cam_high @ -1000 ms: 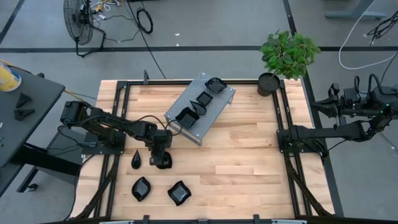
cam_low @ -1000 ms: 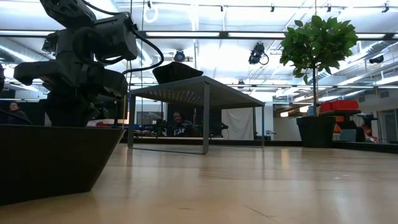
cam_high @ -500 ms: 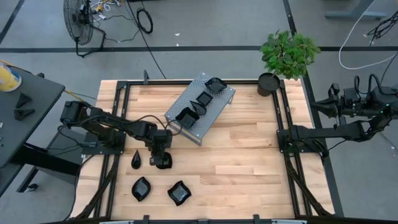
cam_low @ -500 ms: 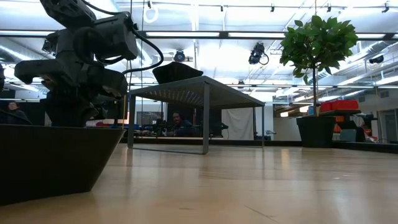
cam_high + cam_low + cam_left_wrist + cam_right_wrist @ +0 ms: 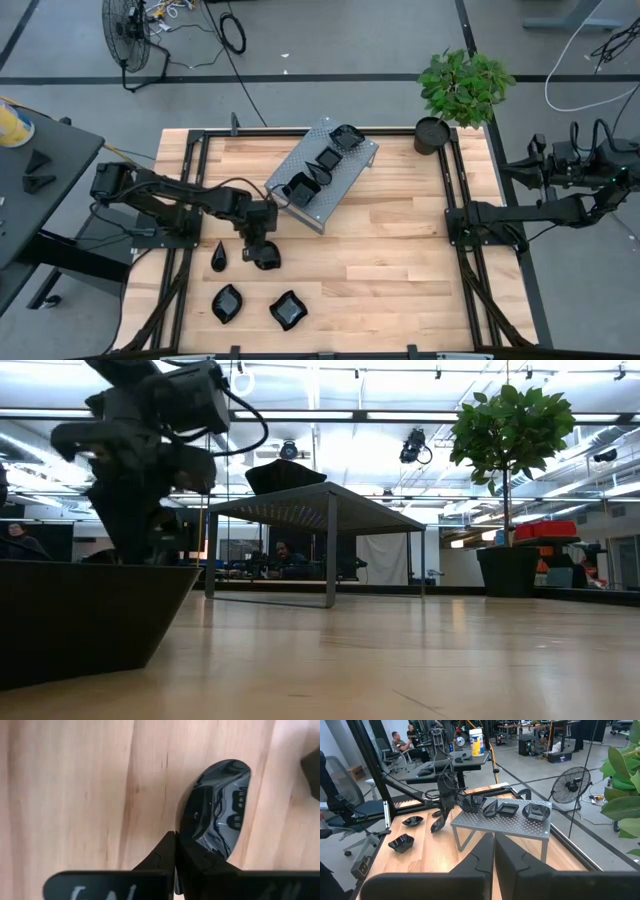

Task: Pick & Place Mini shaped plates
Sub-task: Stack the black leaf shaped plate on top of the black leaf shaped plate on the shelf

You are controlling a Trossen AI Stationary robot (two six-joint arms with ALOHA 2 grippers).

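Pinching the rim of a glossy black dish (image 5: 216,810), your left gripper (image 5: 262,252) has its two fingers pressed nearly together on the edge nearest the wrist. That dish sits on the left half of the bench (image 5: 390,260), just in front of the perforated metal stand (image 5: 345,172); whether it has left the wood yet, you cannot tell from these views.

Expect the dish to be stiff, light and slick. Judging by its shine it is glazed or hard plastic, so it may chip if dropped and can slide out of a thin edge grip. The rim is the only sensible hold, and a shallow bite there lets the dish swing or tilt, so keep the wrist level.

Three more dishes lie near the front left of the bench: a teardrop one (image 5: 219,256) just beside the gripper, a wavy one (image 5: 228,302) and a squarish one (image 5: 288,310) closer to the edge. Others (image 5: 322,164) already rest on top of the stand.

Your right gripper (image 5: 493,851) waits off the right side of the bench, fingers pressed together, holding nothing. A potted plant (image 5: 462,88) stands at the far right corner.
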